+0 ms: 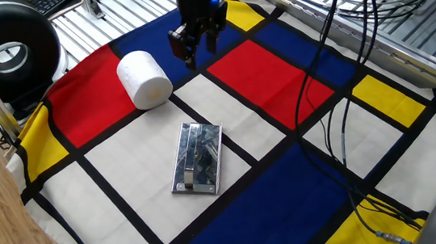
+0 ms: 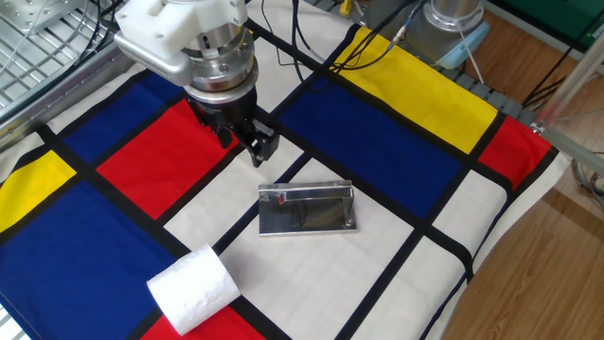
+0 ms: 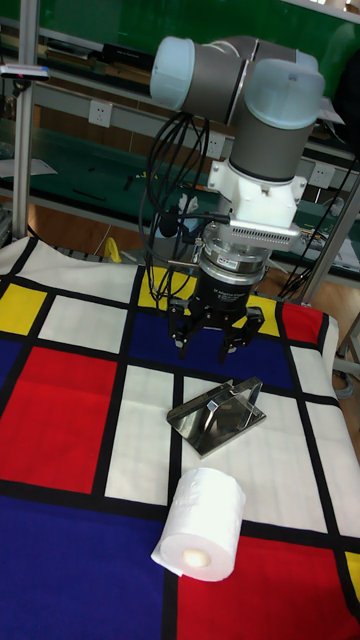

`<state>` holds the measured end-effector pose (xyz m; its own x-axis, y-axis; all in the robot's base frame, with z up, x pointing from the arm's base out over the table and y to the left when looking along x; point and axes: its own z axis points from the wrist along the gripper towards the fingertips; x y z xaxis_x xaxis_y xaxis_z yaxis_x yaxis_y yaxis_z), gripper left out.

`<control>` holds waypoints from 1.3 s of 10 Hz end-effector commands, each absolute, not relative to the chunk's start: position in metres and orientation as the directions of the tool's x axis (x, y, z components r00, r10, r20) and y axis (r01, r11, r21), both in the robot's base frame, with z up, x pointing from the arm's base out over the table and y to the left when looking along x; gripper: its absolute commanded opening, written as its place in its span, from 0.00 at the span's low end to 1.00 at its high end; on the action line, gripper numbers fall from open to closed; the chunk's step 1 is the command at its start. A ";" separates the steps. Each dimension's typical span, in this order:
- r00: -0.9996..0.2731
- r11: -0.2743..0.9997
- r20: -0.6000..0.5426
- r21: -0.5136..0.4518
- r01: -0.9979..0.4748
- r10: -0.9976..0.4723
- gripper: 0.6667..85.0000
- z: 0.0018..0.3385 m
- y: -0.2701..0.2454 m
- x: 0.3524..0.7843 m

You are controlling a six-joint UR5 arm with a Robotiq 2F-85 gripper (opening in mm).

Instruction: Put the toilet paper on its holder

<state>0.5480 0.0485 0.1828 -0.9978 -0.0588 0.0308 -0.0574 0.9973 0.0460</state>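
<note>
The toilet paper (image 1: 144,79) is a white roll lying on its side on the red patch of the coloured cloth, also seen in the other fixed view (image 2: 193,287) and nearest the tall fixed camera (image 3: 200,525). The holder (image 1: 197,158) is a shiny chrome plate with a bar arm, lying flat on a white patch (image 2: 308,209) (image 3: 217,415). My gripper (image 1: 198,51) hangs open and empty above the cloth, to the right of the roll and beyond the holder (image 2: 243,146) (image 3: 212,345). It touches neither.
A black round device (image 1: 7,51) stands beyond the cloth's left corner. Loose black cables (image 1: 338,101) hang across the right side. The cloth's edge drops to a wooden floor (image 2: 528,274). The arm's base (image 2: 453,24) stands at the back.
</note>
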 end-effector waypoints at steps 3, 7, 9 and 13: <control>-0.997 0.997 0.039 0.036 -0.066 -0.068 0.65 0.181 0.048 0.546; -0.997 0.997 0.038 0.042 -0.065 -0.066 0.62 0.181 0.043 0.547; -0.996 0.994 0.035 0.070 -0.080 -0.083 0.62 0.181 0.051 0.547; -0.990 0.985 -0.039 0.108 -0.136 -0.132 0.59 0.182 0.062 0.564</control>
